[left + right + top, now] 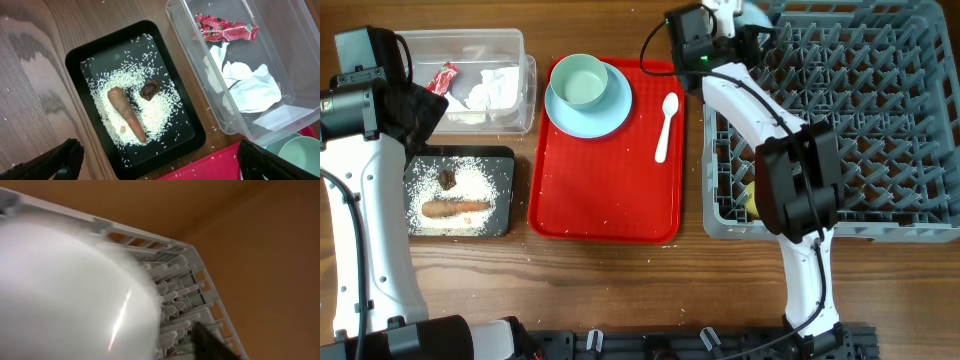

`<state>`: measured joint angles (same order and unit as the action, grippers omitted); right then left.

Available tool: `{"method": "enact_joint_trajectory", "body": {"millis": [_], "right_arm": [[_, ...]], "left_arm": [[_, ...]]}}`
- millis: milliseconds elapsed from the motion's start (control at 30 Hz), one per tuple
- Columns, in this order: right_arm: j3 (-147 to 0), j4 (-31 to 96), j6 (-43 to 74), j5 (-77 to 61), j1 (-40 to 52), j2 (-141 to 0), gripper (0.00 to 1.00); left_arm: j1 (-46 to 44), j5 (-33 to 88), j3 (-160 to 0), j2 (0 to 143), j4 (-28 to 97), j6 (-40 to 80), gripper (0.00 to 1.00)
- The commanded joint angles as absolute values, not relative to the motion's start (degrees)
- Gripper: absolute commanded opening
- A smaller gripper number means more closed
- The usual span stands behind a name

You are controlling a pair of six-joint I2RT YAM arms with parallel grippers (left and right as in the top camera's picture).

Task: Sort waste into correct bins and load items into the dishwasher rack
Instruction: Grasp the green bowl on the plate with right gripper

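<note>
My right gripper is letting go of a pale bowl over the far left corner of the grey dishwasher rack. In the right wrist view the bowl fills the left, with one dark finger beside it. My left gripper is open and empty above the black tray. The tray holds white crumbs, a long brown food piece and a dark lump. The clear tub holds the red wrapper and white tissue. A plate with a second bowl and a white spoon lie on the red tray. A yellow cup shows in the rack, mostly hidden by my right arm.
The flat red tray lies between the bins and the rack. Loose crumbs are scattered on the wood round the black tray. My right arm reaches over the rack's left side.
</note>
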<state>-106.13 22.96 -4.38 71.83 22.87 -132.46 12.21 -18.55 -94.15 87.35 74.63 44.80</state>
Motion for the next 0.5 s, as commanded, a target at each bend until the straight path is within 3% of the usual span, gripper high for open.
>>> {"method": "enact_joint_trajectory", "body": {"millis": [0, 100, 267, 367, 467], "right_arm": [[-106.1, 24.0, -6.2, 70.6, 26.3, -133.5, 0.96], [-106.1, 26.9, -5.8, 67.0, 26.8, -131.2, 1.0], [-106.1, 33.9, 0.5, 49.0, 26.8, -121.7, 0.99], [-106.1, 36.4, 7.2, 20.9, 26.8, -115.8, 0.98], [-106.0, 32.3, 21.3, -3.7, 26.9, -117.3, 0.83]], "left_arm": [[12.1, -18.5, -94.7, 87.3, 74.6, 43.9, 1.0], [12.1, -18.5, -94.7, 87.3, 74.6, 43.9, 1.0], [12.1, -18.5, -94.7, 87.3, 74.6, 43.9, 1.0], [12.1, -18.5, -94.7, 87.3, 74.6, 43.9, 1.0], [12.1, -18.5, -94.7, 87.3, 74.6, 43.9, 1.0]]}}
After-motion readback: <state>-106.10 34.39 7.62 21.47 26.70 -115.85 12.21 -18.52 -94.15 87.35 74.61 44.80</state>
